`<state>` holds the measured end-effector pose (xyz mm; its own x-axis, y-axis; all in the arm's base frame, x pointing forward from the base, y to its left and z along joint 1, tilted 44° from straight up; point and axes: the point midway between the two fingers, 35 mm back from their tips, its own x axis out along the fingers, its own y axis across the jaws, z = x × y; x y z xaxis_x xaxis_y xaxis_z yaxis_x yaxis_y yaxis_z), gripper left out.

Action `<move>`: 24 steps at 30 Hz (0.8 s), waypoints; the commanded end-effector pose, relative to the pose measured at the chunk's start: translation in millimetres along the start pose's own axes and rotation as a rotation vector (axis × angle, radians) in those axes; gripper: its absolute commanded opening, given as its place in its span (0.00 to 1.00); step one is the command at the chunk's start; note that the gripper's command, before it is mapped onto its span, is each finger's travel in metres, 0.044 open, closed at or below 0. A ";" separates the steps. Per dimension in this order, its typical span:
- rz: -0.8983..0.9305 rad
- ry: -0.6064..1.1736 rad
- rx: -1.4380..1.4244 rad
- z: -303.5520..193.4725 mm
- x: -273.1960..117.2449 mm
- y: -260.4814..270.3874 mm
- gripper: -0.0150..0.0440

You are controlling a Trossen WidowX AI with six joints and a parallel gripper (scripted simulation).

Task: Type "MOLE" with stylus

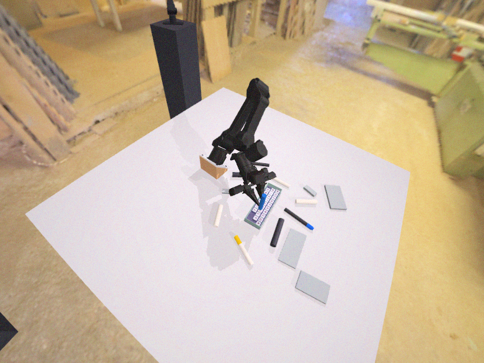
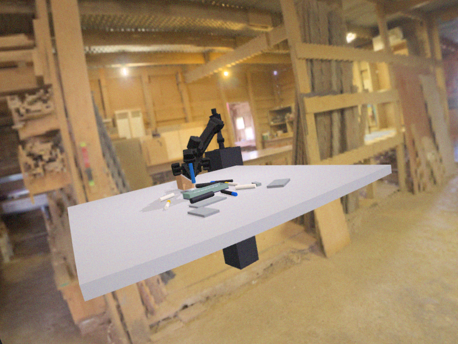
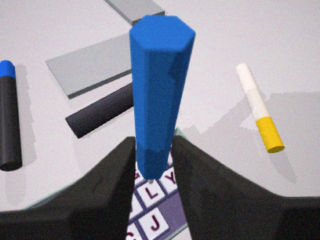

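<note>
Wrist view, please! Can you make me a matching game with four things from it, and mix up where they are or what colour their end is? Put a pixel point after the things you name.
Things:
1. Blue six-sided stylus (image 1: 263,201) (image 2: 191,173) (image 3: 158,94)
2. Keyboard with white letter keys (image 1: 252,223) (image 2: 203,193) (image 3: 172,213)
3. White round pen (image 1: 246,253) (image 2: 166,205) (image 3: 252,98)
4. Black round pen at the picture's left edge (image 1: 297,217) (image 2: 227,192) (image 3: 9,121)

Places and colours:
A. Has a yellow end
B. Held in the gripper (image 1: 260,203) (image 2: 192,179) (image 3: 154,141)
C. Has a blue end
D. Lies below the gripper

Right pairs: 1-B, 2-D, 3-A, 4-C
</note>
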<state>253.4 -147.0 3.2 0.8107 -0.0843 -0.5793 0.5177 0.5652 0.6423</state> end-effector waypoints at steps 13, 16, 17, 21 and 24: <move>-0.007 -0.002 0.005 -7.7 4.9 -2.2 0.39; -0.007 -0.002 0.005 -10.1 6.4 -2.3 0.39; -0.007 -0.002 0.005 -10.8 6.8 -2.3 0.39; -0.007 -0.002 0.005 -13.5 8.3 -2.3 0.39; -0.007 -0.002 0.005 -14.6 8.9 -2.3 0.39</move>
<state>255.9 -137.3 -9.2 0.8102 -0.0844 -0.5801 0.5185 0.5647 0.6420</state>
